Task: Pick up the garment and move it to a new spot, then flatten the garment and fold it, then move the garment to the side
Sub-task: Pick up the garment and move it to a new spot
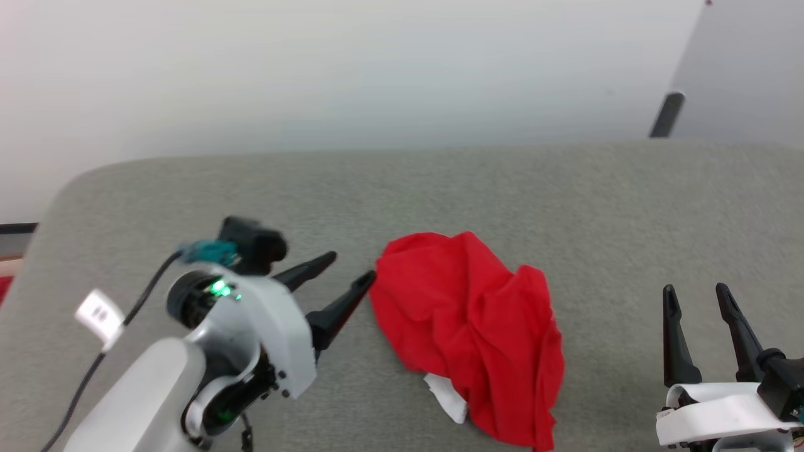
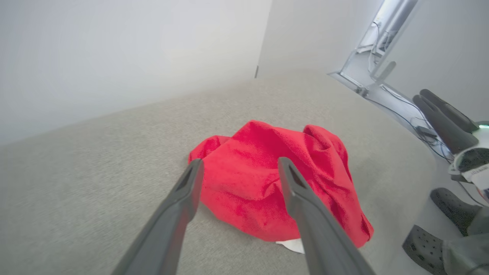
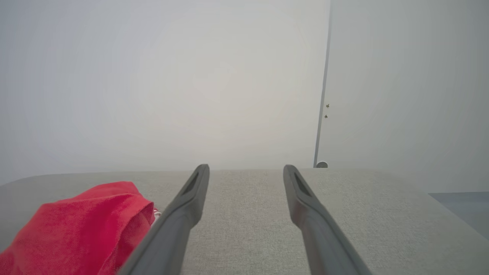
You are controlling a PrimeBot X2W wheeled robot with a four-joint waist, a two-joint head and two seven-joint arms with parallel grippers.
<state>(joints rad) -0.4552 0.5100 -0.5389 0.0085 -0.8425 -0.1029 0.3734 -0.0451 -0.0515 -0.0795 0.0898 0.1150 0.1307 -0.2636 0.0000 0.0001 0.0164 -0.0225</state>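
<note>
Loosely crumpled red garment [image 1: 468, 326] on grey surface [image 1: 565, 201], left gripper [image 1: 352, 264] just beside.

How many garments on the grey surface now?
1: a crumpled red jersey garment with a white corner showing, mid grey fabric surface, between left gripper and right gripper. Anything beneath it is hidden.

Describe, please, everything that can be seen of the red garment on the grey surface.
The garment is bright red, of soft, knit-looking cloth. It lies crumpled in a loose heap with many folds, not spread flat. A small white part peeks out at its near edge. It rests on the grey fabric surface, about in the middle. The left gripper, open, has one fingertip right at the garment's left edge; whether it touches, I cannot tell. Nothing holds the garment.
</note>
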